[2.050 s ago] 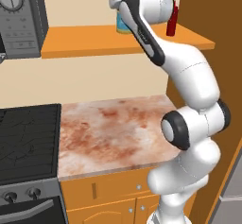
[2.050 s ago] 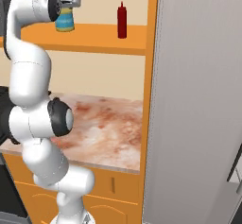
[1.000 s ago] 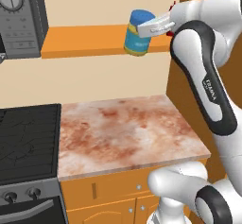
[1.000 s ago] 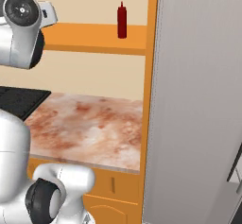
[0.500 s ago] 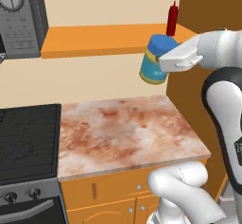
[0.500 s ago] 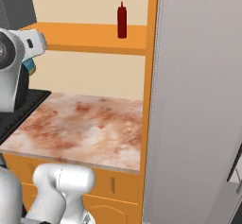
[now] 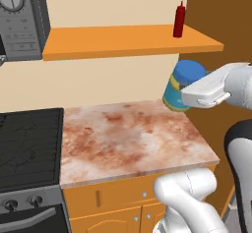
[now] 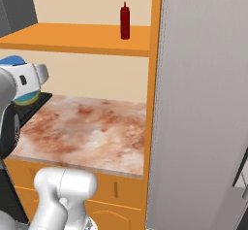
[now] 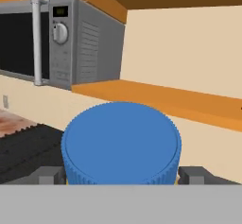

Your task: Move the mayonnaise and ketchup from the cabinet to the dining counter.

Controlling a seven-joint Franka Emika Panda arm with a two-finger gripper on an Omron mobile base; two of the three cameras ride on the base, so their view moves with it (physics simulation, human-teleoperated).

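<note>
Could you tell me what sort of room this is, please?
A kitchen, by the look of it: a microwave, a black cooktop beside a marbled worktop, and ketchup on an orange shelf.

Legible text: none you can read. The mayonnaise (image 7: 180, 87) label is a blur of blue and yellow; the microwave (image 9: 56, 42) display and dial markings are too small to make out.

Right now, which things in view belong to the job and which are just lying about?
Job:
- squat blue-lidded mayonnaise jar, held in the fingers
- slim dark-red ketchup bottle
- bright-orange shelf board

Lying about:
- grey microwave
- black cooktop
- marbled worktop
</note>
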